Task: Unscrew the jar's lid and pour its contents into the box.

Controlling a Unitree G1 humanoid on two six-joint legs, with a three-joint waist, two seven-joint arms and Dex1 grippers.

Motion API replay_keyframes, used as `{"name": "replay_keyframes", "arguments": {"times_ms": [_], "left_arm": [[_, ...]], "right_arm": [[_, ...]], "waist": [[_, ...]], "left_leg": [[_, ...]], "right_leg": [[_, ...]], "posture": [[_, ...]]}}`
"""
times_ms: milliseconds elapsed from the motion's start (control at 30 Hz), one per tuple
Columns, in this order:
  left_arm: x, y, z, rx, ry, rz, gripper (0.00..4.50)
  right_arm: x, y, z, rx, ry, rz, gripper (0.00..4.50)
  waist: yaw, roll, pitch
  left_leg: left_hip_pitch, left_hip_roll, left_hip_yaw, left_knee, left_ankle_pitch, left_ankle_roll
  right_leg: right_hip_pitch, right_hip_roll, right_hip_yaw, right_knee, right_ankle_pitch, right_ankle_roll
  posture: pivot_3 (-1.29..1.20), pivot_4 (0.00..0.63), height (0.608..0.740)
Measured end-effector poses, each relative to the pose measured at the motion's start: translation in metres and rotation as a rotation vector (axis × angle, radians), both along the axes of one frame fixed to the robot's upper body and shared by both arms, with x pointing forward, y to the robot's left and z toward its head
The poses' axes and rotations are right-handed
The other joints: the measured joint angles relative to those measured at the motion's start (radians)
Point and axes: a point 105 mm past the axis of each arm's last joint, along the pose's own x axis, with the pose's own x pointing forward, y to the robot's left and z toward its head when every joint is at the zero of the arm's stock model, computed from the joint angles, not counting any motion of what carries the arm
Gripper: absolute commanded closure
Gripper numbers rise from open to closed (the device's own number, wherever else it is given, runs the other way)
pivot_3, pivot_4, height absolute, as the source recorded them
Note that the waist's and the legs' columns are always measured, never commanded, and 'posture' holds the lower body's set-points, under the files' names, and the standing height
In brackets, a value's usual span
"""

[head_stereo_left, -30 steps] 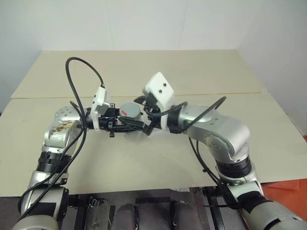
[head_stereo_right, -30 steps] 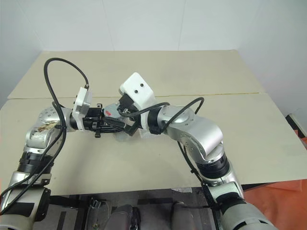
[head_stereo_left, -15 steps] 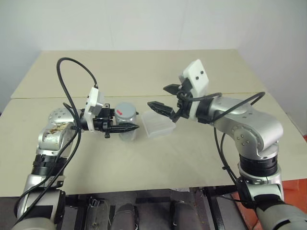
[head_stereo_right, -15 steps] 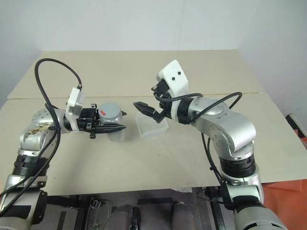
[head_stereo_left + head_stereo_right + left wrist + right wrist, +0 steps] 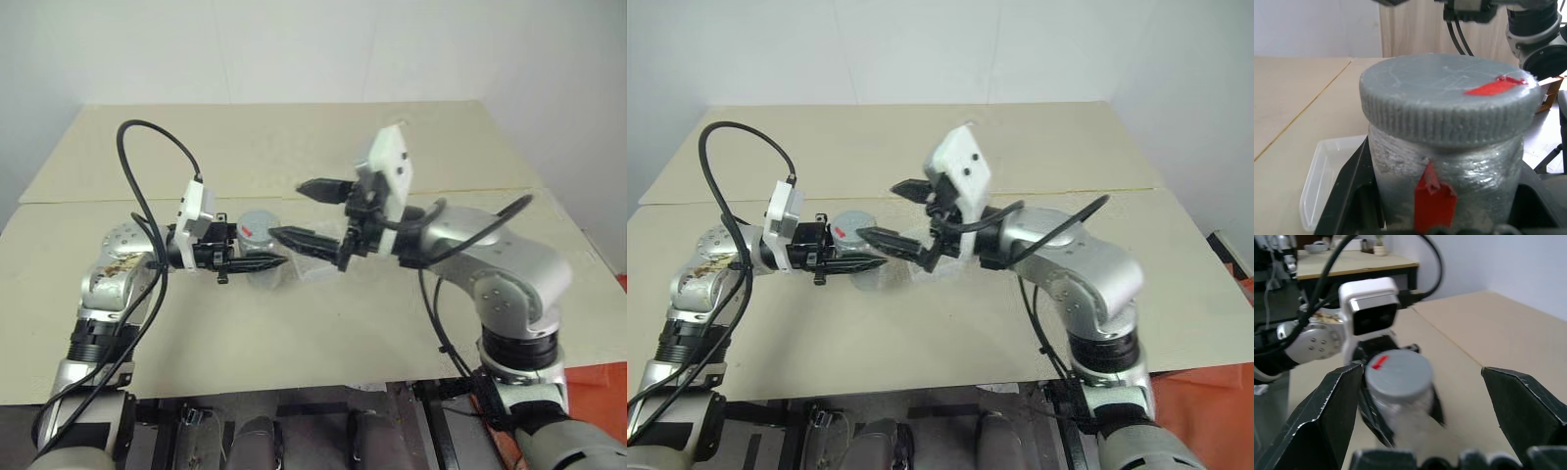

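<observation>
Jar: the jar (image 5: 259,238) stands upright, its long axis vertical, pinched low on its body by the left tool (image 5: 257,262) and held above the tabletop (image 5: 294,333).
Lid: the grey lid (image 5: 1449,105) is on the jar, marked with a strip of red tape – not yet unscrewed, by the look of it.
Left tool: pressed tight on the jar's body, pointing level toward the robot's right.
Right tool: the right tool (image 5: 310,211) is spread wide and holds nothing, pointing level toward the robot's left, straight at the jar.
Key relation: the lid lies just ahead of the right tool, between the lines of its two fingers but apart from both – the right arm is the free one and the nearer to the lid. I judge it must close in over the lid's rim before any turning.
Box: the box (image 5: 1327,178) sits on the tabletop just to the right of the jar, partly hidden by the right tool in the head views.
Contents: cannot be made out through the jar wall.
Surface and room: a plain beige tabletop, a seam running across it; a white wall (image 5: 294,49) behind.
</observation>
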Motion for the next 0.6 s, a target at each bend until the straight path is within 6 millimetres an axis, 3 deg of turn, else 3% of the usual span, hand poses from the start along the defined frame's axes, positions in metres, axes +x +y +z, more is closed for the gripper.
{"name": "replay_keyframes", "arguments": {"times_ms": [233,600], "left_arm": [[0.002,-0.002,0.004,-0.008,-0.009,0.0,2.23],[0.004,-0.002,0.004,-0.014,-0.01,0.015,2.23]], "right_arm": [[0.015,0.019,-0.004,-0.03,-0.009,-0.035,0.01],[0.025,0.027,-0.011,-0.052,-0.01,-0.064,0.01]], "waist": [[0.006,0.0,0.0],[0.003,0.0,0.0]], "left_leg": [[-0.001,0.0,0.0,0.0,0.001,-0.001],[-0.001,0.0,0.0,0.0,0.001,-0.002]], "right_leg": [[0.0,0.0,0.0,0.0,0.0,0.0],[0.0,0.0,0.0,0.0,0.0,0.0]], "posture": [[0.0,0.15,0.74],[0.0,0.15,0.74]]}}
